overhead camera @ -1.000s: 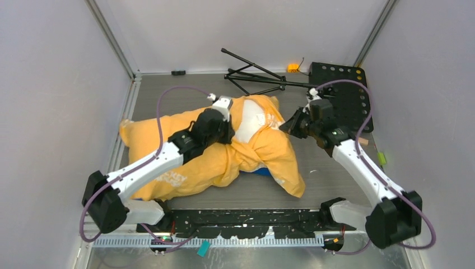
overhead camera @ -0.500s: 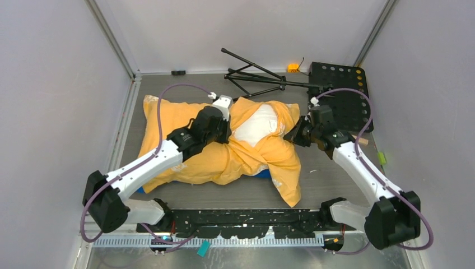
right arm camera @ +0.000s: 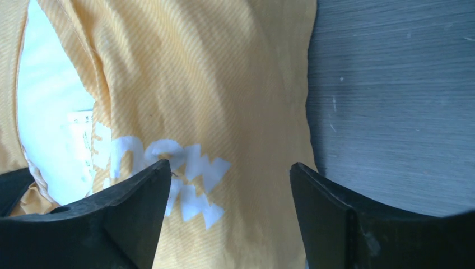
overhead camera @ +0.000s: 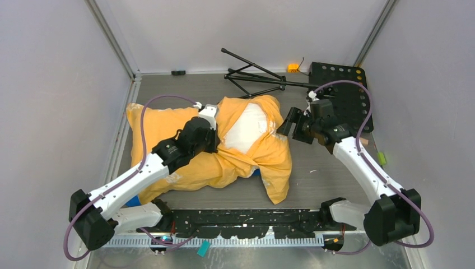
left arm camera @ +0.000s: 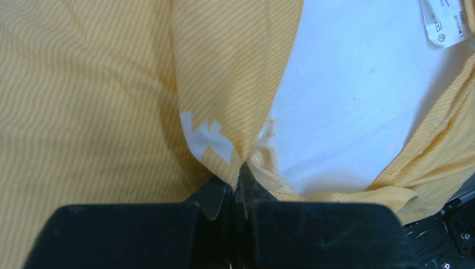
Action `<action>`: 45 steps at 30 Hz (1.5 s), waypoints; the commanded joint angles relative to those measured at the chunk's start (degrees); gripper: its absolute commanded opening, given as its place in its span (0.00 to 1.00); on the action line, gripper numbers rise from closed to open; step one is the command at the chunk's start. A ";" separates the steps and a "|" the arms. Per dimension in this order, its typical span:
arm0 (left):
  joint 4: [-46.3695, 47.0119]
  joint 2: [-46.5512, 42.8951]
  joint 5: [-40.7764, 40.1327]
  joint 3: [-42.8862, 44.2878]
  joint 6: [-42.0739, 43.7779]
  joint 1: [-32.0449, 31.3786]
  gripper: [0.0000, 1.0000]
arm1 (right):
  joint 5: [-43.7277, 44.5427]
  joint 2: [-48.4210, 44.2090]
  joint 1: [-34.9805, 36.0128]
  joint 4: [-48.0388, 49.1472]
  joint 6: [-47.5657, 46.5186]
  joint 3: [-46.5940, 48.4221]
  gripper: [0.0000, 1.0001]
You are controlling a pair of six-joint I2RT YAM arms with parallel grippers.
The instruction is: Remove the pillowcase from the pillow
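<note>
**Grey tabletop: pillow showing at the cover's open mouth**

Grey table carries the pillowcase across its middle. The fabric is thin, wrinkly and limp; I judge it light, easy to bunch, and apt to slide over its filling. It serves as a sack: the pillow sits inside, its soft white bulk bared only at the opening. The left gripper is clamped on a fold of that hem, a sensible hold. The right gripper hovers agape over the cover's right edge, holding nothing. A folded black stand lies beyond.

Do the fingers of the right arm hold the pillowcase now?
No, the right fingers stand wide apart, and the pillowcase lies ungripped below the gap.
</note>
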 commanded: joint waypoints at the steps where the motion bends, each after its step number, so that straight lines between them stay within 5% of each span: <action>1: -2.97 -1.19 2.67 -1.79 -1.50 0.33 0.00 | 5.58 -4.74 0.28 -5.86 -2.83 3.18 0.84; 9: -1.71 -0.15 5.40 -2.41 -2.79 0.34 0.00 | 15.73 -2.53 13.75 -12.46 -3.52 12.36 0.88; 23: -2.09 -0.01 5.99 -2.18 -3.52 0.35 0.00 | 26.39 2.63 14.18 -12.66 -3.42 5.87 0.84; 31: -3.59 1.21 5.77 0.19 -3.43 0.32 0.00 | 20.63 -5.13 9.41 -8.42 -0.80 -5.75 0.65; 35: -4.91 2.12 6.23 2.47 -3.88 0.23 0.01 | 10.57 -5.04 9.39 -3.42 1.17 -9.53 0.43; 45: -20.55 13.68 -5.06 25.59 -0.32 -12.33 0.46 | 2.48 -6.77 9.36 4.11 1.86 -11.79 0.35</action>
